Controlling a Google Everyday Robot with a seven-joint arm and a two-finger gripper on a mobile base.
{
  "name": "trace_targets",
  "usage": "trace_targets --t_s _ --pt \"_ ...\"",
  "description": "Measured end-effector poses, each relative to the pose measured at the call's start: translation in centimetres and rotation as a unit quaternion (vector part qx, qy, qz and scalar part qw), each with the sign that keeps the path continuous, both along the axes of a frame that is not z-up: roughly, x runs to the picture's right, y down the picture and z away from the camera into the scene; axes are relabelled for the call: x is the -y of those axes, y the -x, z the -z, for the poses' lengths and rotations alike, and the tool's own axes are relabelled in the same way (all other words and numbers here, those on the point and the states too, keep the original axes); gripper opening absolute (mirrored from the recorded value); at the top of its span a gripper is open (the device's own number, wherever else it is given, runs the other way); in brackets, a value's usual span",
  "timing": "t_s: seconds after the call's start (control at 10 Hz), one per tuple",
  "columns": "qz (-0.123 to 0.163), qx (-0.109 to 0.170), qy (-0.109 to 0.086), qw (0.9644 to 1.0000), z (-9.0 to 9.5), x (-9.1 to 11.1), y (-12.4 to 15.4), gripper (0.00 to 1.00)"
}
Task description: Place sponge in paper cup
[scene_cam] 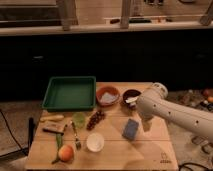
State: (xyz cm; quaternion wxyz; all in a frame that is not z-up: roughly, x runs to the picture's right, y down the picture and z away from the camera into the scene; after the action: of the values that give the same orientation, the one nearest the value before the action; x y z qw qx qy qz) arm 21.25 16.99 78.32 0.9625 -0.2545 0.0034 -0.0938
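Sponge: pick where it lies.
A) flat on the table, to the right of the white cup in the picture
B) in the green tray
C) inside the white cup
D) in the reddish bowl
A: the sponge lies flat on the table, apart from the white cup, with the gripper close by the sponge's right edge.

One raised view over table (116,156), hand (146,126) mid-right

A green tray (70,93) is set at the far left corner of the wooden desk (145,156). A reddish-brown bowl (107,95) and a dark bowl (131,97) are placed along the far edge. A light-green cup (79,120), grapes (96,119) and a fork (76,136) are laid left of centre. An orange fruit (65,152) is seen near the front left corner.
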Motion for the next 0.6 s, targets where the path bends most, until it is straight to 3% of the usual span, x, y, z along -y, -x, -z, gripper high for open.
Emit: trace_targets --t_s 0.6 --pt "-0.003 0.015 0.006 0.9999 -1.0 -1.3 0.7 0.80"
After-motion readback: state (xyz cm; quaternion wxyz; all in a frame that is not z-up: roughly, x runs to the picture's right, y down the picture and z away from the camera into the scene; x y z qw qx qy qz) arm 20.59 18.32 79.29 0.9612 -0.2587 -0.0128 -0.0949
